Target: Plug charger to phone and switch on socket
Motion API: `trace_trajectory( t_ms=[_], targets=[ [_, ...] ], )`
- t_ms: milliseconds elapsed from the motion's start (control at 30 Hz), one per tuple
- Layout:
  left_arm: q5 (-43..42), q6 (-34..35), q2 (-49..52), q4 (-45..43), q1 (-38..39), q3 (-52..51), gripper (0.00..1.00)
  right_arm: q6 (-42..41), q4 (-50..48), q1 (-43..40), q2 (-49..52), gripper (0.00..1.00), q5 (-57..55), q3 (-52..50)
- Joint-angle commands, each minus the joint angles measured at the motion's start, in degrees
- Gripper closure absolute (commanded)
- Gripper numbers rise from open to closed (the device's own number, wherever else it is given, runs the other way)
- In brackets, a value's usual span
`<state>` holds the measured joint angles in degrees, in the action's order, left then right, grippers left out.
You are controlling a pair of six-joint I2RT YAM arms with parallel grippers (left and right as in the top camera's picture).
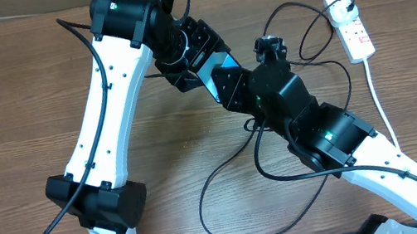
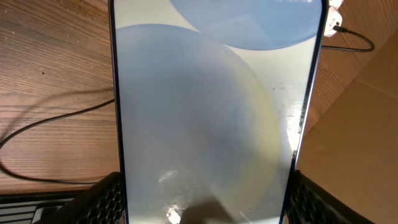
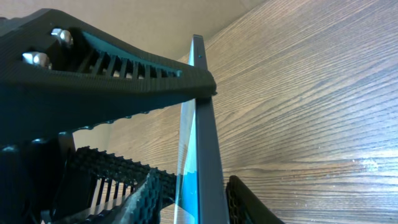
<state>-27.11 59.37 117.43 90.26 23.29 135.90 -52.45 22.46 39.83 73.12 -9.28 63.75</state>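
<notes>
The phone (image 2: 211, 106) is held upright above the table between both arms; its light screen fills the left wrist view. It shows as a teal sliver from overhead (image 1: 206, 67). My left gripper (image 2: 205, 196) is shut on the phone's two long sides. My right gripper (image 3: 194, 199) is still partly open around the phone's thin dark edge (image 3: 208, 155). The white socket (image 1: 350, 25) lies at the far right with the charger's white plug (image 1: 340, 5) in it. The charger's cable (image 1: 232, 214) loops over the table. Its connector tip is hidden.
The socket's thick white cord (image 1: 381, 106) runs toward the front right. Brown cardboard (image 2: 360, 143) lies along the table's far edge. A loop of black cable (image 2: 50, 124) crosses the wood below the phone.
</notes>
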Motion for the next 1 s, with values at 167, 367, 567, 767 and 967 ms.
trace_trajectory(
  t_ms=[167,367,567,767,967],
  targets=[
    [0.20,-2.01,-1.18,-0.13,0.35,0.74,0.32,0.31,-0.31,0.15,-1.42,0.71,-0.46,2.03],
    [0.72,-1.99,-1.18,-0.35,0.37,0.74,0.32,0.09,-0.33,0.15,-1.42,0.73,0.11,2.03],
    [0.74,-1.99,-1.18,-0.59,0.37,0.74,0.32,-0.09,-0.33,0.15,-1.42,0.75,0.37,2.03],
    [0.74,-1.99,-1.18,-0.63,0.37,0.74,0.32,-0.09,-0.35,0.15,-1.42,0.76,1.22,2.03],
    [0.70,-1.95,-1.18,-0.70,0.39,0.74,0.32,-0.09,-0.33,0.15,-1.42,0.78,1.44,2.03]
  ],
)
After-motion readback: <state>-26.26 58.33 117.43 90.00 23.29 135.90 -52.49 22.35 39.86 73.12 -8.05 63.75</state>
